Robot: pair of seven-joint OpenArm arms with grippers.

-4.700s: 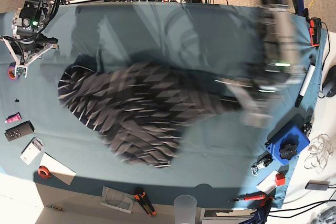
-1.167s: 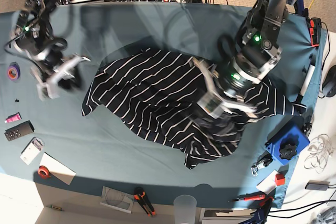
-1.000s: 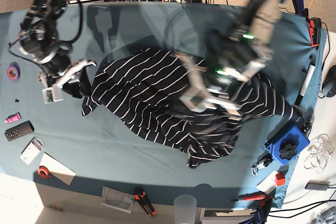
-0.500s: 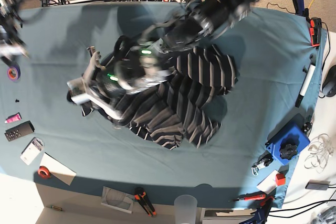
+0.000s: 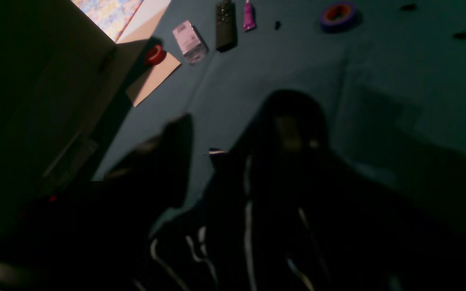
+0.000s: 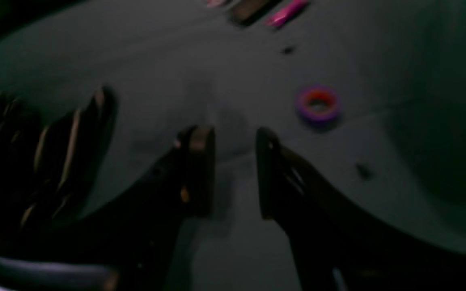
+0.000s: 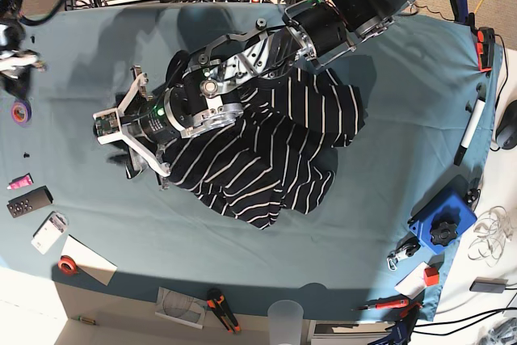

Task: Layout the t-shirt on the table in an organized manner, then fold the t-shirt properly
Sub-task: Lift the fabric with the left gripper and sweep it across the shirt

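Note:
The dark striped t-shirt [image 7: 258, 159] lies bunched in a heap at the middle of the teal table [image 7: 404, 199]. My left arm reaches across it from the upper right. My left gripper [image 7: 129, 143] is at the shirt's left edge. In the left wrist view the gripper [image 5: 233, 121] has its fingers apart with bare table between them, and striped cloth [image 5: 257, 226] lies under and against it. My right gripper [image 7: 16, 62] is at the far left edge, away from the shirt. In the right wrist view it [image 6: 233, 137] is open and empty over bare table, with the shirt's edge [image 6: 47, 153] to its left.
A purple tape roll [image 7: 19, 110] lies near my right gripper. A remote [image 7: 29, 200], a card and red tape [image 7: 68, 264] sit at the left front. A blue box [image 7: 443, 228], a marker [image 7: 468, 131] and tools line the right edge. A cup [image 7: 284, 321] stands at the front.
My left arm swept from the right side to the left across the table, and the shirt went with it and bunched up. My right arm drew back to the far left edge.

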